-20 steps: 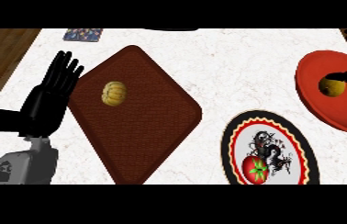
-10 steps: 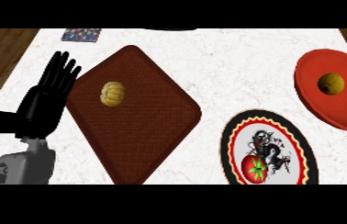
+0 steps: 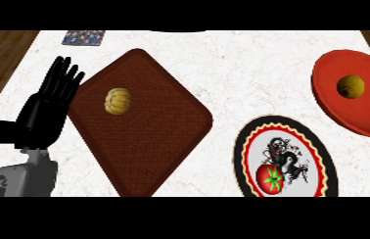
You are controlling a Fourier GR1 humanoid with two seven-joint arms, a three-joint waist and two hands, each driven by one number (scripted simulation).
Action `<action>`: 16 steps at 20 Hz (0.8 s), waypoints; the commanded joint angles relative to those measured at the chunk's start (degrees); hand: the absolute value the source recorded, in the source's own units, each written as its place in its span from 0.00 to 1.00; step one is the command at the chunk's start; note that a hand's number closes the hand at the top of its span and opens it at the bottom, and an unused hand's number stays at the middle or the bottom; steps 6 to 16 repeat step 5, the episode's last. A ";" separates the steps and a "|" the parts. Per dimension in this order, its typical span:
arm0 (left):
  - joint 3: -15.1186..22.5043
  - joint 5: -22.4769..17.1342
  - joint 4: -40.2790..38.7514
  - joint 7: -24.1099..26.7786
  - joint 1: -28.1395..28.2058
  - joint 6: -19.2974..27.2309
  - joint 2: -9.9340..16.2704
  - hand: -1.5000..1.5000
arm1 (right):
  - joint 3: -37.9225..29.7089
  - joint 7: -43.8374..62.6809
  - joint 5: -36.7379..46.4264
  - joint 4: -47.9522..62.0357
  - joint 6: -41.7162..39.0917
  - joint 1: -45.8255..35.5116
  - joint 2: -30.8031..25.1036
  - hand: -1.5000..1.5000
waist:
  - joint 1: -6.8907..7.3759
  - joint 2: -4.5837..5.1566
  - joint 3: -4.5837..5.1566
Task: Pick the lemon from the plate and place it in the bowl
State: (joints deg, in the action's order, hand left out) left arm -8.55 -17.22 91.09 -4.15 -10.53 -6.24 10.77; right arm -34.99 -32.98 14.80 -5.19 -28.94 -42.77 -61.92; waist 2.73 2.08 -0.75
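Observation:
The yellow lemon (image 3: 351, 86) lies inside the red bowl (image 3: 332, 100) at the right edge of the head view, with nothing touching it. In front of the bowl sits a patterned plate (image 3: 283, 150) with a black and red rim, and a red tomato (image 3: 271, 178) rests on its near part. My left hand (image 3: 48, 107) stands open at the far left, fingers straight and pointing up, beside the brown mat and touching nothing. My right hand does not show.
A brown woven diamond-shaped mat (image 3: 148, 135) lies left of centre with a small yellow ribbed squash (image 3: 118, 100) on it. A small patterned card (image 3: 83, 37) lies at the far left back. Wooden floor shows past the counter's left edge.
One second ago a dark shape sat over the lemon at the right edge; it has gone and the lemon lies uncovered in the bowl. The left hand has not moved.

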 commanded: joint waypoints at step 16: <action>-0.29 -0.10 -0.99 1.22 1.03 -0.22 -0.54 0.50 | 0.01 -3.82 -0.01 -0.69 -6.20 6.49 -2.55 0.00 | -0.48 0.02 -0.22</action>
